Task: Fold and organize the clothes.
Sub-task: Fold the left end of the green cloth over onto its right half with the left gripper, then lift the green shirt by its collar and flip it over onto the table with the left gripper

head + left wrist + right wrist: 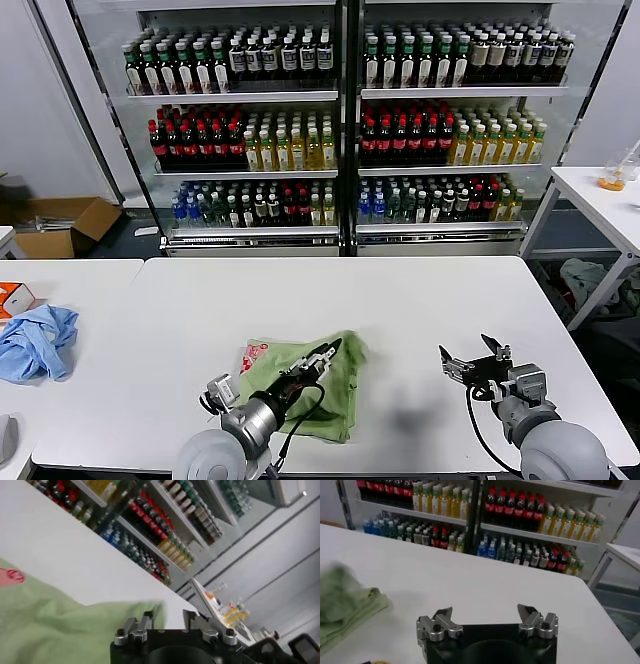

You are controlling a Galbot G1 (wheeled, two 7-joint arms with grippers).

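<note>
Mostly background first: tall glass-door drinks cooler [340, 120] packed with bottles behind the wide white table [400, 310]. Light green soft polo shirt [310, 385] with red-and-white print lies bunched and partly folded on the table's near-centre, toward the robot's left. Crumpled light blue cloth [35, 342] sits well apart on the neighbouring table at far left. Left gripper [322, 357] over the shirt's upper edge, fingers spread, nothing clamped. Right gripper [470, 360] above bare tabletop to the right of the shirt, fingers released, empty.
</note>
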